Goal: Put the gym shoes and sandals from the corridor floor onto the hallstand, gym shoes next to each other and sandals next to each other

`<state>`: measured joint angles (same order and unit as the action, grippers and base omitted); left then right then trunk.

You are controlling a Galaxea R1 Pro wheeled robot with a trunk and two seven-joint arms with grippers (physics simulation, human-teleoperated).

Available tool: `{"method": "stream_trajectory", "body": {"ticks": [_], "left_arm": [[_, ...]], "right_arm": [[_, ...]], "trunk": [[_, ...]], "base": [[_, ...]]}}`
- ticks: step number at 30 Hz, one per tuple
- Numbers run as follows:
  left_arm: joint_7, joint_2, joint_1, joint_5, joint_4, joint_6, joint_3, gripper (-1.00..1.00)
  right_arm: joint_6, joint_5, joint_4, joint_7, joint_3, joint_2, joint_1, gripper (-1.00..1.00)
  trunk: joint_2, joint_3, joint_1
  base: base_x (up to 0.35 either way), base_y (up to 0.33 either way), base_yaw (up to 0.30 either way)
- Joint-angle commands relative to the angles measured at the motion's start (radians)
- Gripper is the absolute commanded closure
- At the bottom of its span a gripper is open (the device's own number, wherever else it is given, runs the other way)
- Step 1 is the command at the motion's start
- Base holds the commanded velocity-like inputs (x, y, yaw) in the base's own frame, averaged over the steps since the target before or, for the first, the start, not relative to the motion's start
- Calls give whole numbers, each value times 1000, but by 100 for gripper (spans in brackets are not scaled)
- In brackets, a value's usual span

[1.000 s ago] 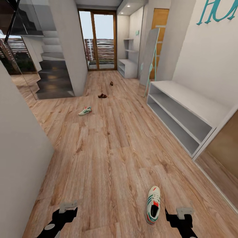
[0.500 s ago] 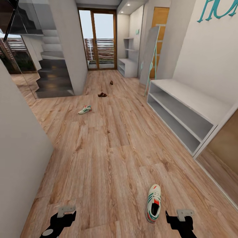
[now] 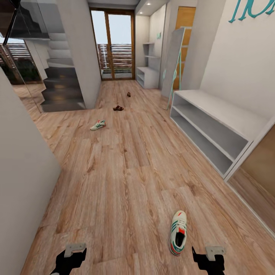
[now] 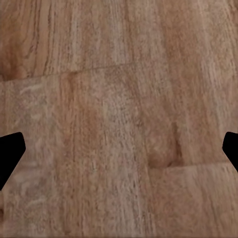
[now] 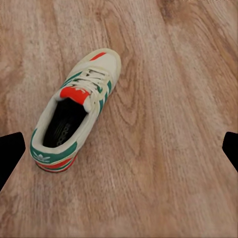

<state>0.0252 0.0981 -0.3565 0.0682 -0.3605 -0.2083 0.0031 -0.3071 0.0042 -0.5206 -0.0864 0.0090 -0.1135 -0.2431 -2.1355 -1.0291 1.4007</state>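
Corridor floor [image 3: 126, 179]: hallstand [image 3: 214, 122] shelves bare; gym shoe [image 3: 178, 232] near right gripper [image 3: 209, 259].

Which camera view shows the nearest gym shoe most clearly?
The right wrist view: the gym shoe is large there, with laces, green stripes and red tongue plain. The head view shows it small on the floor. The left wrist view shows bare planks.

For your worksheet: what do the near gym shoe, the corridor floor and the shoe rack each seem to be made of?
Near gym shoe: smooth off-white, leather-like upper with woven laces, probably rubber sole.
Corridor floor: wood or wood-look planks with visible grain, knots and board seams; matte.
Shoe rack: flat, uniform light-grey panels, likely painted or laminated board.
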Motion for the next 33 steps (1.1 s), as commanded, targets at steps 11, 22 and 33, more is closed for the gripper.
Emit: {"method": "stream_trajectory", "body": {"ticks": [11, 22, 33], "left_arm": [[1, 1, 0, 7, 2, -9, -2, -100], [1, -1, 0, 7, 2, -10, -2, -100], [1, -5, 0, 7, 2, -10, -2, -100]], "right_arm": [[-16, 0, 7, -3, 2, 1, 0, -100], [-17, 0, 7, -3, 1, 2, 0, -100], [-91, 0, 13, -3, 1, 0, 0, -100]], "trunk": [[-78, -35, 42], [-155, -70, 84], [-232, -104, 126]], "base": [[0, 0, 88], [0, 0, 254], [0, 0, 62]]}}
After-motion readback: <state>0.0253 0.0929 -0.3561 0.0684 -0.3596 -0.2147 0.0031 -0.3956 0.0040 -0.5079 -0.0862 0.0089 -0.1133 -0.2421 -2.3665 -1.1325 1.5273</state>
